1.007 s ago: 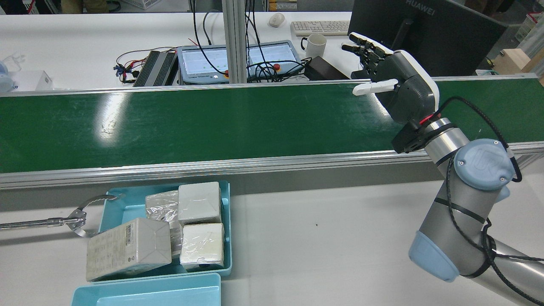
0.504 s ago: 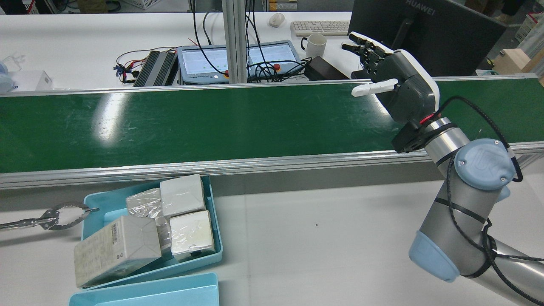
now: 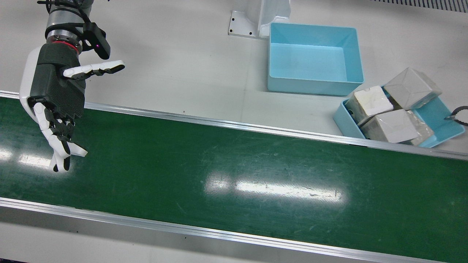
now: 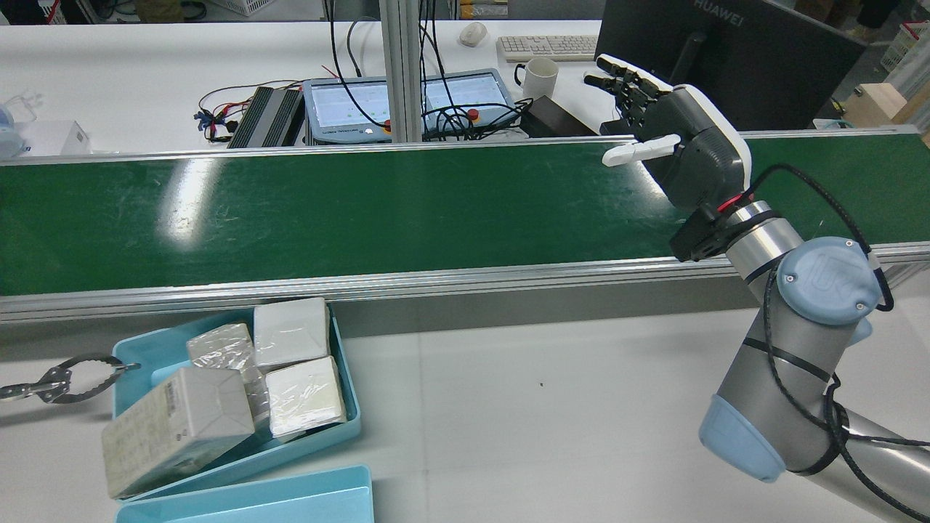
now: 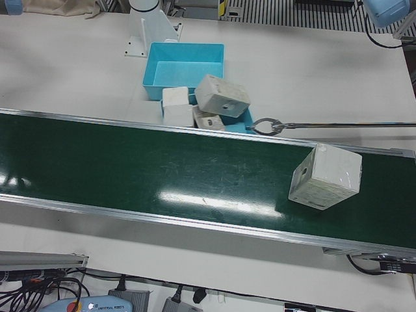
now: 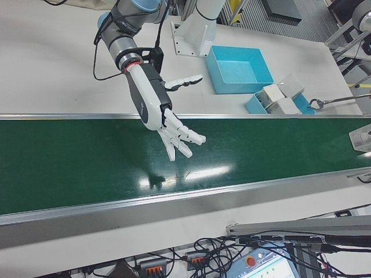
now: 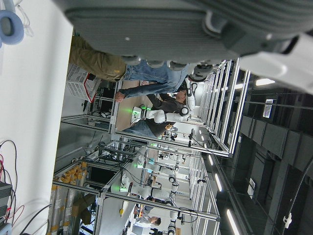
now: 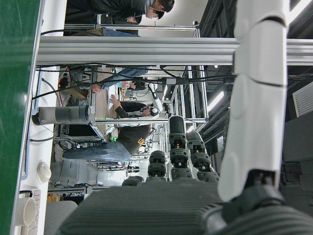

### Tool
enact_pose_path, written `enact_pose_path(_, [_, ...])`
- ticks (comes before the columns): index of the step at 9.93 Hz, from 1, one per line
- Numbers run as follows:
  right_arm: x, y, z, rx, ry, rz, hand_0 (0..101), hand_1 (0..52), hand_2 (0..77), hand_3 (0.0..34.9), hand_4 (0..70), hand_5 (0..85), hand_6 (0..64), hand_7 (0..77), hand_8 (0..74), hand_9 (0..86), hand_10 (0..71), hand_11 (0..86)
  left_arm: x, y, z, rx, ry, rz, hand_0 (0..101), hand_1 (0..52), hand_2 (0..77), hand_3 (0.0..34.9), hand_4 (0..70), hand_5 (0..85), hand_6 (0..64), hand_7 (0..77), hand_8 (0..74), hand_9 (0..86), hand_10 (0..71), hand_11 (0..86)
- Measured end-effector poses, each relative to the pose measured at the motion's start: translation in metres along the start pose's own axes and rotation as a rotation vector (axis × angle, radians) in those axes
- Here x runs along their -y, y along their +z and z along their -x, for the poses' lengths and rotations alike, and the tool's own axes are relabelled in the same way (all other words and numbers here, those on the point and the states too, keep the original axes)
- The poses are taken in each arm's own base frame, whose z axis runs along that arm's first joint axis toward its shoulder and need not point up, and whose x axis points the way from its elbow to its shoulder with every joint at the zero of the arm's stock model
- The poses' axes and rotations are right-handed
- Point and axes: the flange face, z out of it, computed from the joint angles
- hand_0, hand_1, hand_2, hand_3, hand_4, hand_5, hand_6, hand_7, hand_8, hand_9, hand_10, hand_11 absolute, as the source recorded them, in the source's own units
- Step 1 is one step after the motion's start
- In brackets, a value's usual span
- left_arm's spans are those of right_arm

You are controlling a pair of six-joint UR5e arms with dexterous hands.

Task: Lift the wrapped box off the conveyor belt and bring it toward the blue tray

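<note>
Left-front view | wrapped box [image 5: 325,176] on belt [image 5: 130,169] | right hand [image 3: 55,98] fingers [image 3: 60,151] spread, far off

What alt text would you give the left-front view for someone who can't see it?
A plastic-wrapped grey cardboard box rides the green conveyor belt near its right end. Behind the belt, an empty light-blue plastic tray sits beside a second blue tray crowded with wrapped boxes, which a long metal hook tool touches.
</note>
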Motion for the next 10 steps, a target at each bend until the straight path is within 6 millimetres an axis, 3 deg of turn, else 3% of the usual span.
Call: enact_pose_path(10, [0.0023,-0.0002,-0.0024,-0.004,0.000,-0.005,47,10.9,5.5,0.0,14.7,10.9,10.4,22.9,8.2,9.8,0.0,1.6,0.0000,0.0000,0.0000,0.000,0.000,0.000,0,0.0,0.5,0.0,0.5,1.1,0.0,0.5,0.5,0.5,0.0,0.5])
